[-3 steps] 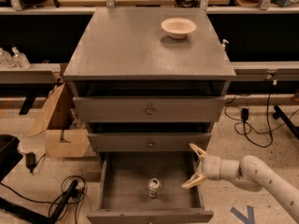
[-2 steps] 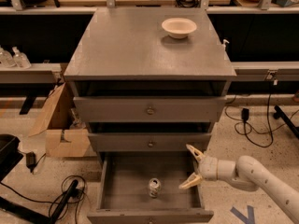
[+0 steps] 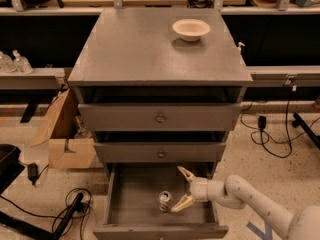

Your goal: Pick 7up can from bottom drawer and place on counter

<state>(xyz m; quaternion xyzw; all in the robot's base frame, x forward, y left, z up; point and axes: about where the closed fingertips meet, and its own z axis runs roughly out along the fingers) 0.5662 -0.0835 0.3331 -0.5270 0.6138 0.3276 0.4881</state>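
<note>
Gripper (image 3: 177, 190) in open bottom drawer (image 3: 134, 196), fingers spread wide, nothing held.
Can (image 3: 164, 201) stands upright on the drawer floor, right of centre and nearer the front panel. The lower fingertip lies just beside the can; the arm (image 3: 250, 196) reaches in from the right. Bowl (image 3: 191, 29) sits near the far right corner of the desk (image 3: 135, 49).

A cream bowl (image 3: 191, 29) sits on the counter (image 3: 145, 54), the 7up can (image 3: 164, 201) in the bottom drawer (image 3: 134, 199) beside the splayed hand (image 3: 176, 189).

Gripper (image 3: 181, 188) in bottom drawer (image 3: 135, 199), 7up can (image 3: 164, 201) adjacent
</note>
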